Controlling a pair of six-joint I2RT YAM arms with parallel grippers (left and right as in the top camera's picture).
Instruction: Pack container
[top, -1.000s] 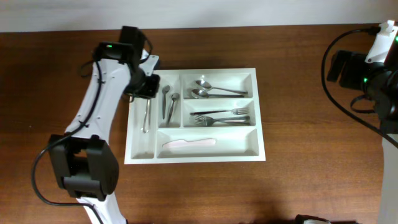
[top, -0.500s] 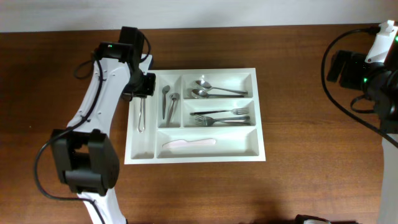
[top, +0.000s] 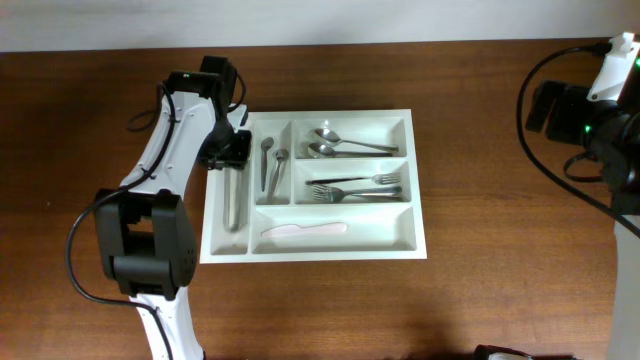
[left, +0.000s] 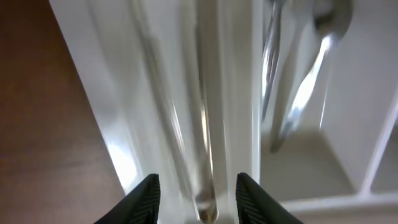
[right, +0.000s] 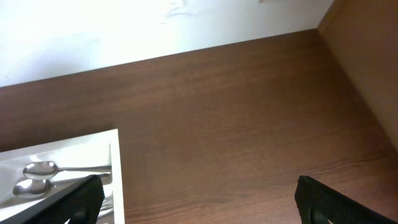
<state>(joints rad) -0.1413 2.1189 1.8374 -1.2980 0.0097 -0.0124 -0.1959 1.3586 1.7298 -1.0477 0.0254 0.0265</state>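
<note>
- One brown table (top: 480, 300) carries everything we see.
- One container (top: 385, 230), a white tray, lies mid-table; we count five compartments, two narrow and three wide.
- Two grippers: the left gripper (top: 232, 150) hangs over the leftmost narrow compartment, its fingers (left: 149, 196) spread and clamping nothing. The right gripper (right: 198, 185) sits far right, well apart from the tray, spread wide and empty.
- One long metal utensil (top: 236, 200) lies in that leftmost compartment, too blurred for us to name.
- One white knife (top: 303, 230) fills the bottom wide compartment.
- Two forks (top: 355, 186) share the middle one.
- Four spoons (top: 340, 148): two in the top compartment, two in the second narrow one.
</note>
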